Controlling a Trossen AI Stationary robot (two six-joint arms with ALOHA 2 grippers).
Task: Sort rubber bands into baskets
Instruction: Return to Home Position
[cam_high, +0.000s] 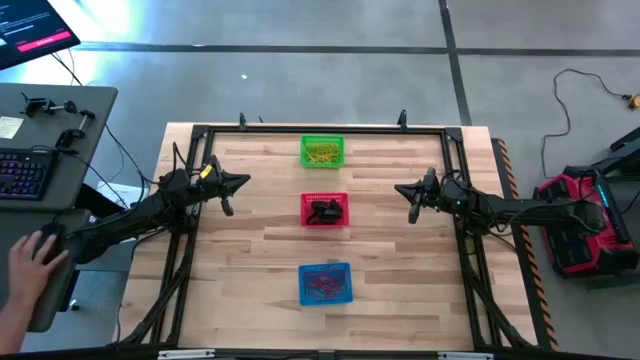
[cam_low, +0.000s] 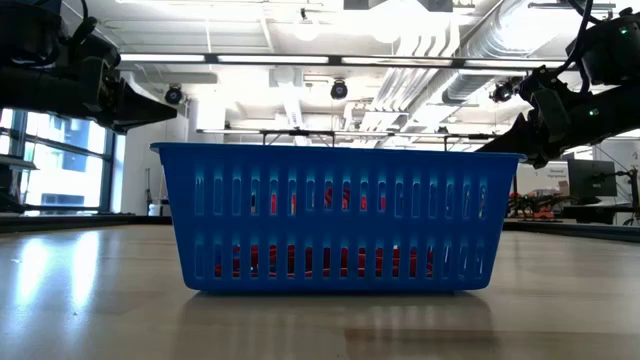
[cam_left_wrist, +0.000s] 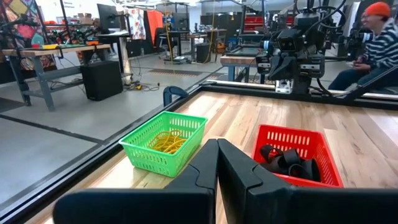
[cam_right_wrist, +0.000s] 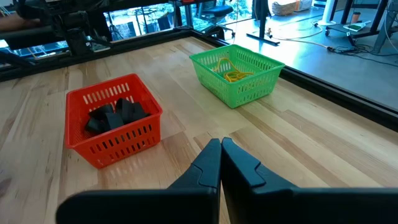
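High view: three baskets sit in a line down the middle of the wooden table (cam_high: 260, 260), well apart from each other, with the green basket (cam_high: 322, 137) at the far end, the red basket (cam_high: 325, 195) in the middle and the blue basket (cam_high: 325, 266) nearest the front edge. Yellow rubber bands (cam_high: 322, 153) are in the green one, black rubber bands (cam_high: 326, 212) in the red one and red rubber bands (cam_high: 322, 288) in the blue one. I see no loose bands on the tabletop. The left gripper (cam_high: 240, 182) hangs over the table's left side, level with the gap between the green and red baskets, touching nothing. The right gripper (cam_high: 402, 188) mirrors it on the right side. Both wrist views show the fingers pressed together, tips meeting, with nothing between them. The low view has the blue basket square in front, the red bands showing through its slots, and both arms up high. Off the table at the left, a person's hand (cam_high: 25, 262) rests on a mouse, near a keyboard (cam_high: 22, 172).
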